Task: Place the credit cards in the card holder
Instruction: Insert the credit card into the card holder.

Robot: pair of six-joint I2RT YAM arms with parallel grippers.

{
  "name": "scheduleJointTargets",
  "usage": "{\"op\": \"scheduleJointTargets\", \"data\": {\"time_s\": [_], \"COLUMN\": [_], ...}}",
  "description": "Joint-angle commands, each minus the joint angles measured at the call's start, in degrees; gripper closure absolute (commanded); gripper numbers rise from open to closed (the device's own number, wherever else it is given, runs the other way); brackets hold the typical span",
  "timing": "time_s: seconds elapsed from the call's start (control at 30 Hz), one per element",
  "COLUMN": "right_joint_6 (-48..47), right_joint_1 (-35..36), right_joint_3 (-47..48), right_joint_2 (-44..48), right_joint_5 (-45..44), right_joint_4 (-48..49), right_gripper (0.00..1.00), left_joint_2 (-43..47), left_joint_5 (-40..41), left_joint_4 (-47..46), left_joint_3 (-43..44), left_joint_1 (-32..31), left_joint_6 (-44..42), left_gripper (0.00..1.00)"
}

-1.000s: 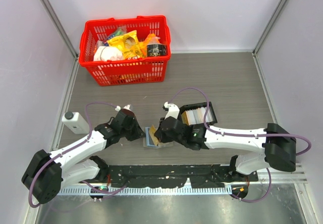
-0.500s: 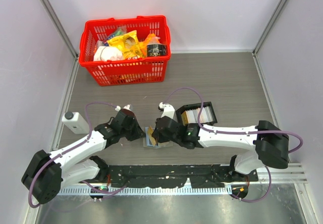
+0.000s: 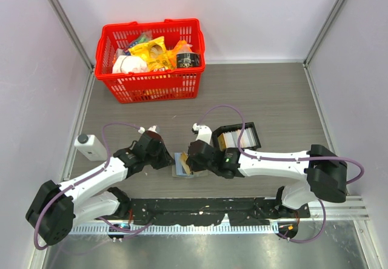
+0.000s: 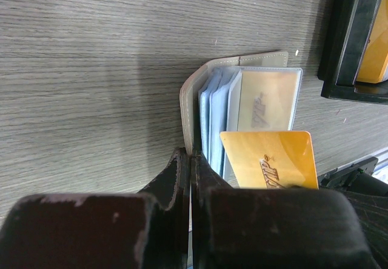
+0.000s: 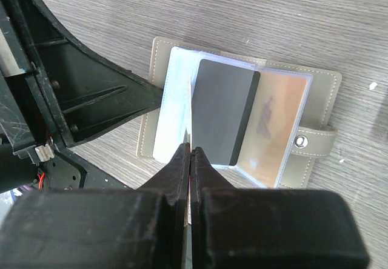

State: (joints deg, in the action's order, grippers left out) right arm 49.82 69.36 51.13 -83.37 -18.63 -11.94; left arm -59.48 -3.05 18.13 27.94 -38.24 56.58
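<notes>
On the table's (image 3: 273, 99) near side: holder (image 3: 180, 167) lying open, pockets up. Left claw (image 4: 190, 158) is pinched together on the holder's cover edge; I judge this keeps the holder from sliding and its leaves spread while a card goes in. Right claw (image 5: 191, 151) is clamped on one card (image 5: 223, 110), orange from the left wrist, a thin pale edge from the right wrist. The card lies over the clear pockets; I cannot tell whether its edge has entered a slot. A pocketed card (image 4: 267, 102) shows tan behind plastic. More cards (image 3: 233, 139) wait in the tray (image 4: 338, 39), just beyond. My next push should be shallow and square, since a skewed card may snag the pocket lip
</notes>
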Motion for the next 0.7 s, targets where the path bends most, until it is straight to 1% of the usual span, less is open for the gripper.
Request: {"op": "scheduleJointTargets", "data": {"time_s": [0.0,0.23,0.43,0.67], "right_joint_6": [-0.4,0.1,-2.3,-3.8], "right_joint_1": [-0.1,-0.2,-0.2,-0.2], "right_joint_3": [1.2,0.7,2.6,7.4], "right_joint_2": [2.5,3.1,4.3,0.8], "right_joint_5": [-3.9,-6.2,-4.5,-3.7], "right_joint_4": [-2.0,-5.4,-2.0,-1.4], "right_gripper": [0.99,0.99,0.99,0.99], "left_joint_2": [0.4,0.5,0.9,3.6], "left_joint_5": [0.2,0.5,0.1,-2.1], "left_joint_4": [-0.6,-0.4,-0.8,-1.9], "left_joint_3": [0.9,0.8,0.8,0.8], "left_joint_1": [-0.1,-0.2,-0.1,-0.1], "left_joint_6": [-0.7,-0.7,-0.9,0.4], "left_gripper": [1.00,1.00,1.00,1.00]}}
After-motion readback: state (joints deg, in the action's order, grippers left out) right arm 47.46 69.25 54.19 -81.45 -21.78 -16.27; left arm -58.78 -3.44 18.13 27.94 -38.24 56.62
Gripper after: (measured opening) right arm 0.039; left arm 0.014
